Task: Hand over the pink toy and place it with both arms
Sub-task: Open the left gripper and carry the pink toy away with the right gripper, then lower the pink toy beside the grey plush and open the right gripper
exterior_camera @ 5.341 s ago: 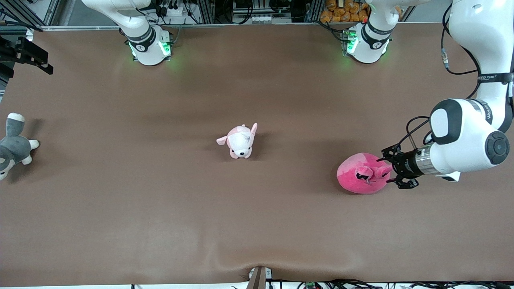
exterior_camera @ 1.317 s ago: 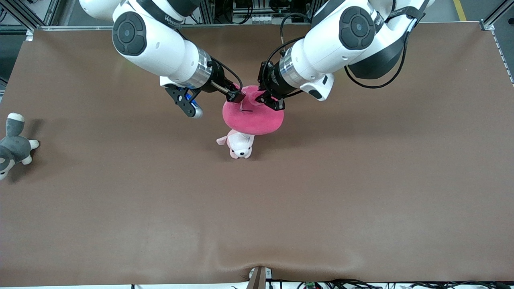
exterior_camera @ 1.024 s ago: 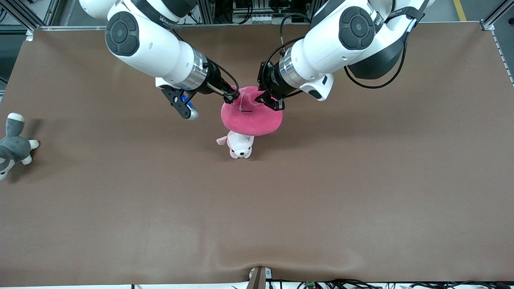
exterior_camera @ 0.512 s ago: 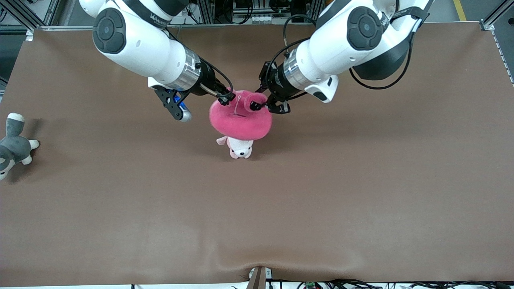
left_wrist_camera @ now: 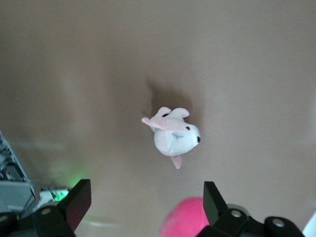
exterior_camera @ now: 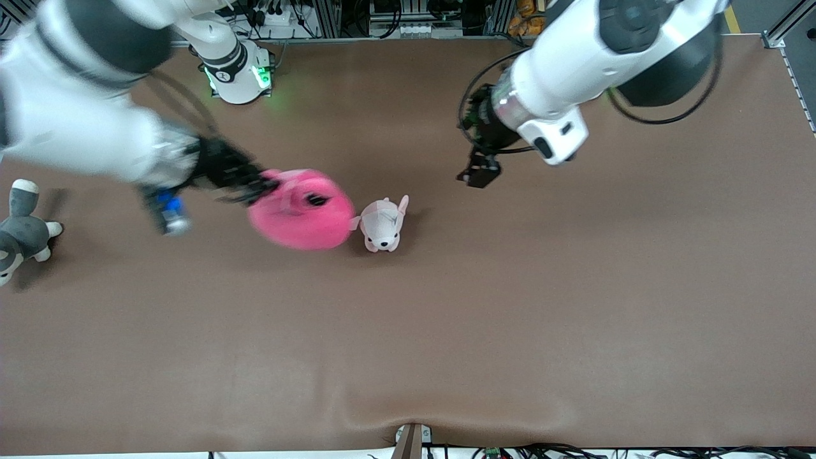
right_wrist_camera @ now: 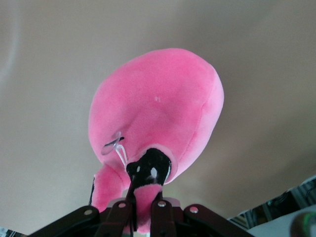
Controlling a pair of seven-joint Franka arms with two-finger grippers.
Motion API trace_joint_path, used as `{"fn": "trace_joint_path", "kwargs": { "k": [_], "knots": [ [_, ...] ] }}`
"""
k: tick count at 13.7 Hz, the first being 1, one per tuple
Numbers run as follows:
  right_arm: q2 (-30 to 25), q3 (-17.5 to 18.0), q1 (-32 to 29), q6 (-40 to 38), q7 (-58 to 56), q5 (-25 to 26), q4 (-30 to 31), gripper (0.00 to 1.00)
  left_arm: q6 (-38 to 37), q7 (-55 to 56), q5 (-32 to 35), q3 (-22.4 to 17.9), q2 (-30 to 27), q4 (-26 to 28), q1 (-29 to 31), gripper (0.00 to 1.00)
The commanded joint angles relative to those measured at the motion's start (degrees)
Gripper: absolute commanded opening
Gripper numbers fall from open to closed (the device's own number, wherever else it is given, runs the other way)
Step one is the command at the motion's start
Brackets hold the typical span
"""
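pink toy [exterior_camera: 299,217] hanging from right gripper [exterior_camera: 255,187] over brown table [exterior_camera: 446,319] just beside puppy plush [exterior_camera: 381,226], fingers pinched on a nub, round body drooping, eye patch up, left gripper [exterior_camera: 479,175] spread wide and empty over table

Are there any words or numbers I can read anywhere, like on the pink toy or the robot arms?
No text can be read anywhere.
The pink toy, held by the right gripper, has a small clear tag loop with no writing.
The open left gripper shows no label.
The puppy plush has none.
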State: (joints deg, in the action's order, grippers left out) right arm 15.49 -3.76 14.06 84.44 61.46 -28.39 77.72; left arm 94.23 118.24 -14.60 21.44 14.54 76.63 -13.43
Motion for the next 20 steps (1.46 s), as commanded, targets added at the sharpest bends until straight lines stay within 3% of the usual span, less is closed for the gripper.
{"fn": "trace_joint_path", "kwargs": {
  "k": [1,5,8,13,14,15,18,20],
  "knots": [
    [2.2,1.0,-9.6,-4.1,-11.6,0.2,0.8,0.0,-5.5,-13.0,1.1,0.1,-4.6,1.0,5.2,1.0],
    [7.8,0.9,-21.2,-4.4,-26.5,1.4,4.3,0.0,-11.1,-33.3,4.5,0.2,-7.2,2.3,11.4,1.0],
    [13.9,0.9,-26.6,-3.2,-37.3,5.3,4.7,0.0,-15.0,-47.1,11.5,0.1,-7.9,2.3,12.4,1.0],
    [21.0,0.9,-32.0,-0.2,-48.9,5.6,5.8,0.0,-16.6,-63.7,15.3,0.2,-8.3,2.5,17.6,1.0],
    [21.7,1.0,-32.4,-0.1,-49.0,5.5,5.4,0.3,-16.6,-66.5,17.7,0.4,-8.3,2.5,17.6,1.0],
    [21.4,1.0,-32.1,-0.5,-48.1,5.5,5.1,0.99,-16.6,-68.1,19.0,0.5,-8.2,2.5,17.5,1.0],
    [19.2,1.4,-30.3,-5.7,-48.1,5.6,-0.9,1.0,-16.5,-71.3,20.1,0.5,-7.9,2.5,17.7,1.0],
    [19.3,1.4,-28.1,-12.4,-48.5,7.9,-10.7,1.0,-16.5,-74.8,21.5,0.1,-7.9,2.5,17.7,1.0]
  ]
}}
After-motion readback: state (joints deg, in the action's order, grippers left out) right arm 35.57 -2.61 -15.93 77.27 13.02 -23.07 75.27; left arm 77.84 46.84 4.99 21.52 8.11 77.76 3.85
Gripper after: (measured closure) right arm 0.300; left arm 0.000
